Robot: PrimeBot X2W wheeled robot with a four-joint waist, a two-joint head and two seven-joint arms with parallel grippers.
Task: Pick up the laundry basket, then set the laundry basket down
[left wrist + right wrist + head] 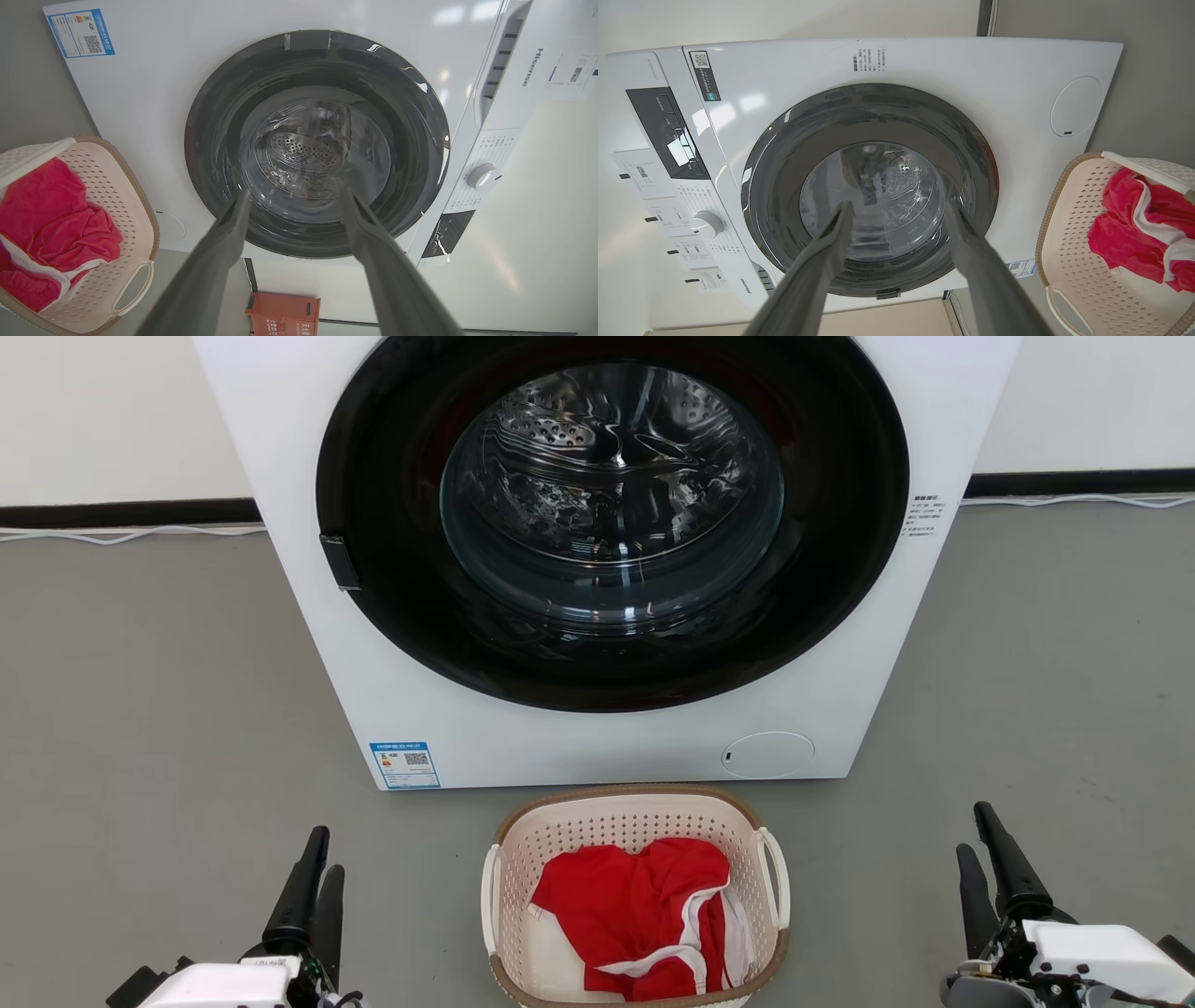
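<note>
The left gripper [327,851] is held high over the grey floor [140,709]. Its two dark fingers are spread wide and hold nothing, as the left wrist view makes plain. To its right, the laundry basket [621,793] stands on the floor just in front of the washing machine [420,709], below the closed round door [611,523]. One white loop handle [488,896] faces the left gripper and the other handle [777,877] faces the right, so the line from handle to handle runs across the robot's front. The picture's lower edge cuts off the near rim, so I cannot tell the basket's long axis. A crumpled red garment with white trim [635,915] lies inside the basket and covers much of its bottom. Further right, the right gripper [971,828] is also wide open and empty. Each gripper is well apart from its handle, and neither is clearly nearer. The coming move probably calls for both arms to close inward, one on each handle.
</note>
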